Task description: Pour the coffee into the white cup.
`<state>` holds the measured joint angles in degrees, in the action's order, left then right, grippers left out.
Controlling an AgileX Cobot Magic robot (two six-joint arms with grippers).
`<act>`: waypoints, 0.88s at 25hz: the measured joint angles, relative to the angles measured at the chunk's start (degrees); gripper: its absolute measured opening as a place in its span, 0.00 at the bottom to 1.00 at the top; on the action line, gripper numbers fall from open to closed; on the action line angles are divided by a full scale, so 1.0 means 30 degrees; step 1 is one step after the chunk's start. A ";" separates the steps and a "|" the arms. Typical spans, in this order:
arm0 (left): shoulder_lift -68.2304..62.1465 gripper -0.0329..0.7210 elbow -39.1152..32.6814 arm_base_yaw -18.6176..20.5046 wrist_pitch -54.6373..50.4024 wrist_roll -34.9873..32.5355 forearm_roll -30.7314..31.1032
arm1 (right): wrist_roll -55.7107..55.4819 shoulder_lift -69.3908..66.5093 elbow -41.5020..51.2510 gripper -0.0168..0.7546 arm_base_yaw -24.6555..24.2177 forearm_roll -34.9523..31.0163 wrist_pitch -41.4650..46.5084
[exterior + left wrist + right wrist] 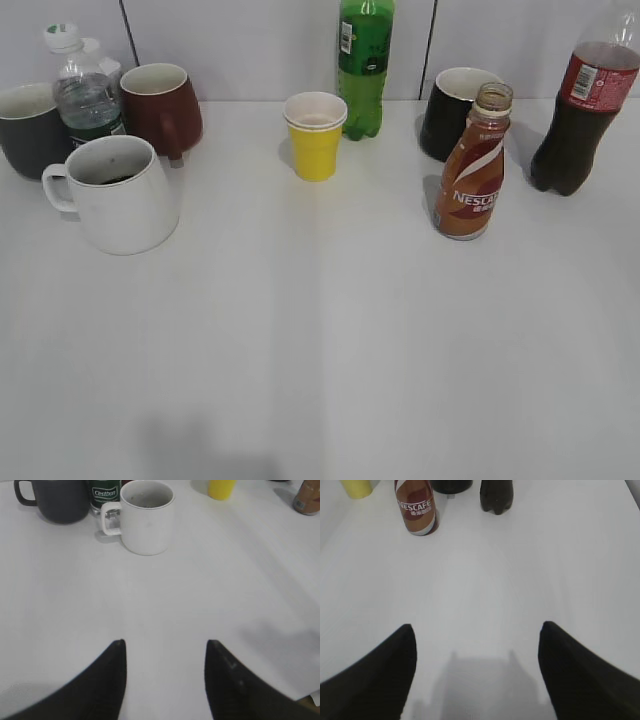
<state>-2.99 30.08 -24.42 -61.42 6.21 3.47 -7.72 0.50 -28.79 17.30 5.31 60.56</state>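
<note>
Item: brown plastic Nescafé coffee bottle [474, 170], cap off, standing upright and untouched on the white tabletop [330, 330]; taken as landmark. Target: white ceramic mug with handle [115, 193], upright, well to the left of the bottle across the table, something dark visible at its bottom. Just behind the bottle: black ceramic mug [457, 112]; behind and to its right: dark cola bottle with red label [585, 105], near it but apart. Left and behind: yellow paper cup [315, 135] and green plastic soda bottle [365, 65]. Crowding the white mug, far left of the bottle: clear water bottle with white cap [82, 92], dark red mug [160, 108], dark grey mug [28, 128]. Left gripper [165, 680]: fingers spread, nothing between them, hovering over bare table in front of the white mug. Right gripper [477, 675]: fingers spread wide, empty, facing the bottle from well short of it. Hazards, as judged: the uncapped bottle is tall and narrow, so a glancing finger on approach could topple and spill it; the black mug and cola bottle close behind leave little room for overshoot; carrying it across risks sloshing if tilted early; at the pour, the neighbouring mugs invite a wrong target or a knock.
</note>
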 joint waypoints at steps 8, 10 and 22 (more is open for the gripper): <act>0.0000 0.56 -0.0007 0.0000 0.0043 0.0000 0.0000 | 0.0000 0.0000 0.0000 0.79 0.0000 0.0046 -0.0019; 0.0000 0.56 -0.0007 0.0182 0.0060 0.0000 0.0000 | 0.0000 0.0000 0.0000 0.79 0.0000 0.0050 -0.0036; 0.0945 0.56 -0.0023 0.5095 0.0083 -0.0014 0.0000 | 0.0000 0.0000 0.0000 0.79 -0.2349 0.0067 -0.0075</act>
<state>-0.15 30.01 -9.13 -61.17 6.17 3.47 -7.72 0.50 -28.79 10.26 5.51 60.34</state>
